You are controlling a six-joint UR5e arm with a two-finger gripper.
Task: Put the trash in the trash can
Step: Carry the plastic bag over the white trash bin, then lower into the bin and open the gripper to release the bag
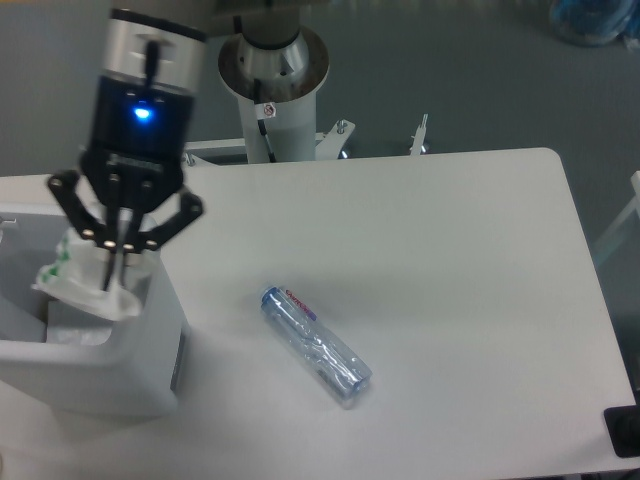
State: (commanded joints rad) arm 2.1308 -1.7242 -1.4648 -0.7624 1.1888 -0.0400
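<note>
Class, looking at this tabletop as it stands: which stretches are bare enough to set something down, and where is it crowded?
Free: the table right of the bottle, and the back strip beside the arm's pedestal. Crowded: the left edge, where the gripper holds the wrapper over the trash can.

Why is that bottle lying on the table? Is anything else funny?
The bottle is trash, lying on its side, slanted on the table, not yet in the trash can. The end effector holds the crumpled wrapper over the can. Nothing else looks odd.
</note>
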